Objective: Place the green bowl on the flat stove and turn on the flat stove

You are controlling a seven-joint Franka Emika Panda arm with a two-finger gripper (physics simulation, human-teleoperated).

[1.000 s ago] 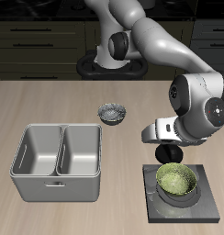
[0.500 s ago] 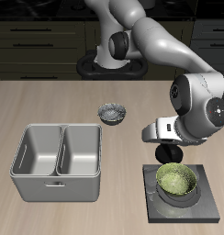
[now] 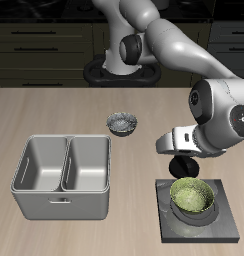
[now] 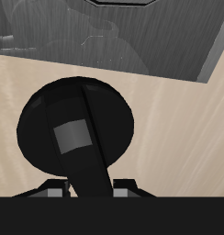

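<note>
The olive-green, speckled bowl (image 3: 193,196) sits on the dark round burner of the flat black stove (image 3: 226,222). Whether the fingers (image 3: 181,166) grip the round black knob (image 4: 77,131) cannot be told.

Franka arm: glossy light-grey shell with black joints and a white gripper hand.

The arm (image 3: 169,45) consists of rounded, smooth, light-grey link housings with soft highlights. A black circular cap marks the side of the lower joint, and a second black disc sits on the large bulbous wrist housing near the end. The base is a dark, flat, rounded plate. A pale grey rectangular gripper hand joins the wrist. In the wrist view the gripper (image 4: 86,188) shows as matte black, with small grey blocks at its edge. No cables or screws are discernible.
</note>
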